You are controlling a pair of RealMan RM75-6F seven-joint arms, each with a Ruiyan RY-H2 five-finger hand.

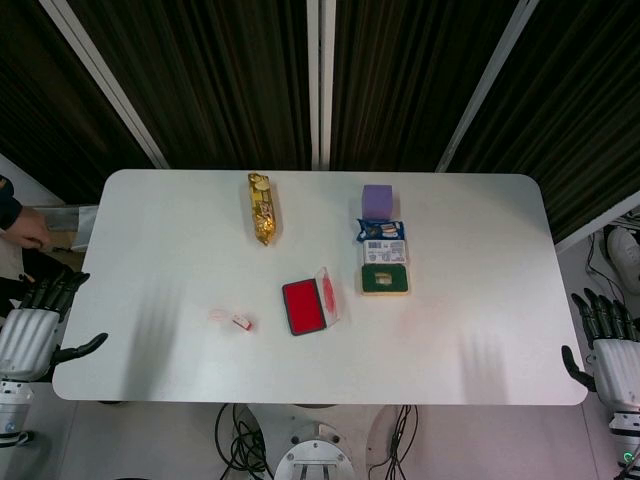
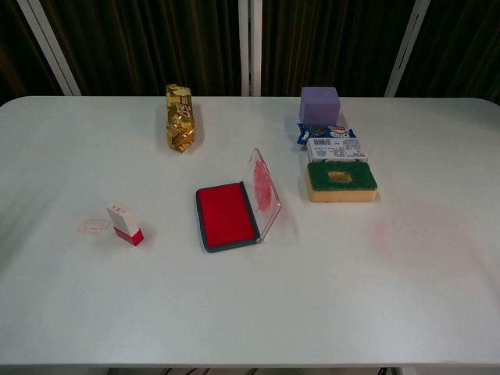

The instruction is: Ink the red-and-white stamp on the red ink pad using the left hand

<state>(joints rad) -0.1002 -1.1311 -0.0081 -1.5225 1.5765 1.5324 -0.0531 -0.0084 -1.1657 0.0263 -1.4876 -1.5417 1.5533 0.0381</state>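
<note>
Fingers spread and empty on both hands, nothing grasped yet.

Left hand hangs off the table's left edge; well to its right the small red-and-white plastic stamp stands untouched, and further right lies the open red rectangular ink pad. Right hand waits beyond the far right edge, apart from everything. Reaching, grasping and pressing all remain.

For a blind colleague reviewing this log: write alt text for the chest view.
A white table holds an open red ink pad at center, its clear lid raised, with a small red-and-white stamp to its left. Behind are a gold snack bag, purple block, blue packet, and green-topped sponge; no hands show.
</note>
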